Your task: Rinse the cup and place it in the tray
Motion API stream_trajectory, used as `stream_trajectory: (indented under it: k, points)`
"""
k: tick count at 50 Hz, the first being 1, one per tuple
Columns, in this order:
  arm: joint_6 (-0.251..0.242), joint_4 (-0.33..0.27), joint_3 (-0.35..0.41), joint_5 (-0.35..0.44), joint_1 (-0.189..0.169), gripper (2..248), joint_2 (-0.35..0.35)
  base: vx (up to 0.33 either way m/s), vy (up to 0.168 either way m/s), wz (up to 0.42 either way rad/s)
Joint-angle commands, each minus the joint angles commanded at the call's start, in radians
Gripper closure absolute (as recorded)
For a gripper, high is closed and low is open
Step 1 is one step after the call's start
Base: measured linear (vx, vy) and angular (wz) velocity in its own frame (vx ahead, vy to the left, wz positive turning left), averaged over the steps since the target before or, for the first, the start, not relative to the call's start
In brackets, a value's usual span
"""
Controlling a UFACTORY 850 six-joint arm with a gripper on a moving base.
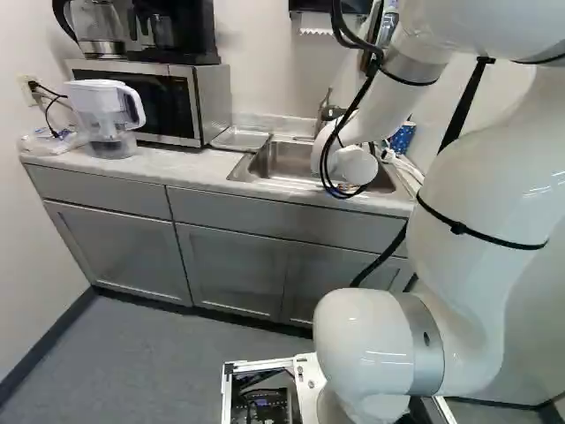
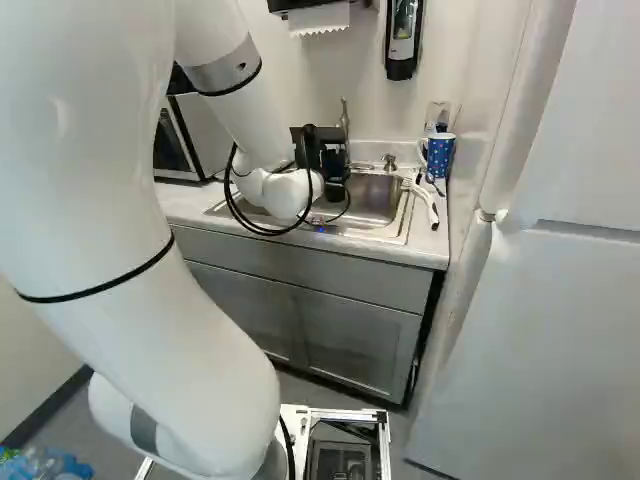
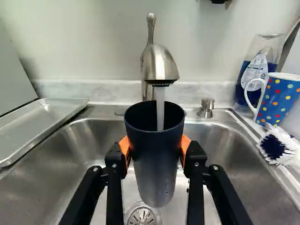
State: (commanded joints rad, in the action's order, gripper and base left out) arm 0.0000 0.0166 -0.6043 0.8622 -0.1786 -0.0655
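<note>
One cup (image 3: 154,164) under running water (image 3: 160,110) | gripper (image 3: 155,147) part-closed, clasping both its sides | advise: fill, swirl gently, empty over sink (image 3: 86,143)

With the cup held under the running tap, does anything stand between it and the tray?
Nothing visible stands up between the cup and the tray, just the sink and its low rim. The tap overhangs the cup's mouth, though, so lifting straight up would likely bump it.
</note>
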Motion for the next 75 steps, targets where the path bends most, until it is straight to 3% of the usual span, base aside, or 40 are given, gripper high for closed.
stream_trajectory:
  k: [75]
  points:
    - [0.000,0.000,0.000,0.000,0.000,128,0.000,0.000,0.000,0.000]
